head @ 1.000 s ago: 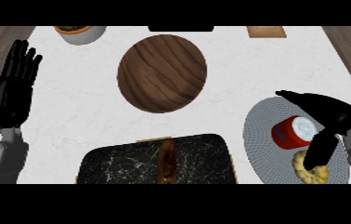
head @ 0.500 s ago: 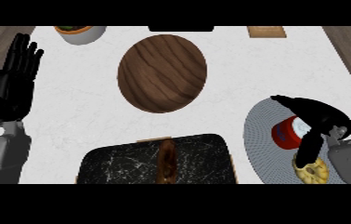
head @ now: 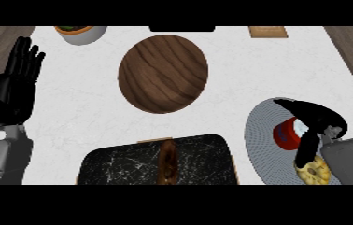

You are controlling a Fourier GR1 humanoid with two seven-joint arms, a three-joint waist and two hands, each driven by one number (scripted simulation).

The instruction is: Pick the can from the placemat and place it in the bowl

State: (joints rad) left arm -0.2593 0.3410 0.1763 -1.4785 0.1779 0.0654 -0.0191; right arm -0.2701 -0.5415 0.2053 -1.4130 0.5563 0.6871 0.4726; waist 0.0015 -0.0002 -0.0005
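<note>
The red can [head: 284, 134] stands on the round grey placemat [head: 264, 158] at the right side of the counter. My right hand [head: 318, 119] is on it: the fingers curve over its top and far side, and the thumb runs down its near right side, hiding part of the can. The wooden bowl [head: 163, 73] sits in the middle of the counter, to the upper left of the can, with nothing in it. My left hand [head: 17, 86] rests open at the left edge, fingers up.
A yellow round food item [head: 314, 170] lies on the placemat just below the can. A black marble board [head: 117, 165] with a brown item [head: 167, 159] fills the bottom centre. At the back are a small grey plant pot and a tan block [head: 267, 31].
My right hand has moved left and closed in round the can, fingers and thumb drawing together on it. The can, bowl and left hand have stayed in place.
</note>
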